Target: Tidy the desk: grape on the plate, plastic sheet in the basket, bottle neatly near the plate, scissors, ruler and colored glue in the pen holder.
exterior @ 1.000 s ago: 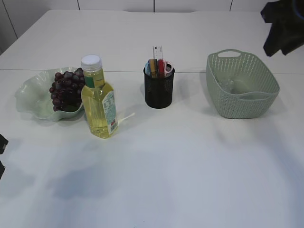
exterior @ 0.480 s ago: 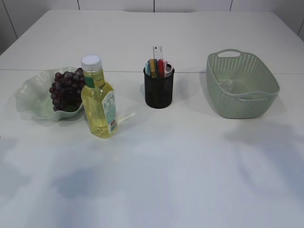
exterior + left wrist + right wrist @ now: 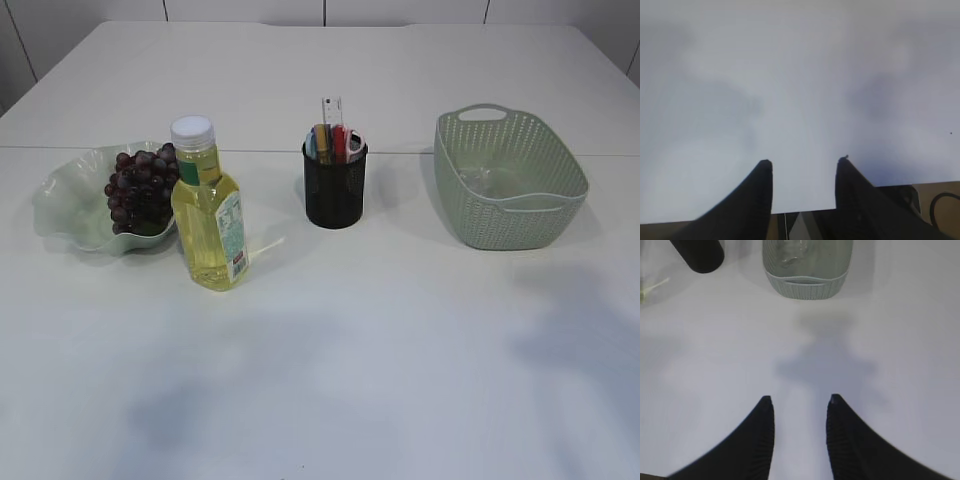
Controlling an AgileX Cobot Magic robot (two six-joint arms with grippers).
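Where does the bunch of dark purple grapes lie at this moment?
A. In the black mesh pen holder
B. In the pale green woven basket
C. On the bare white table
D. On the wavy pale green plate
D: in the exterior view the bunch of dark purple grapes rests on the wavy pale green plate, behind the yellow bottle.

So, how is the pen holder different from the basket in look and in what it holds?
The pen holder is black, a narrow upright mesh cylinder; the basket is pale green, wide and oblong, with a woven-look wall and handles. The pen holder is packed with upright stationery, a ruler tallest; the basket holds only something clear and crumpled, seemingly the plastic sheet. Both stand upright and open-topped on the white table.
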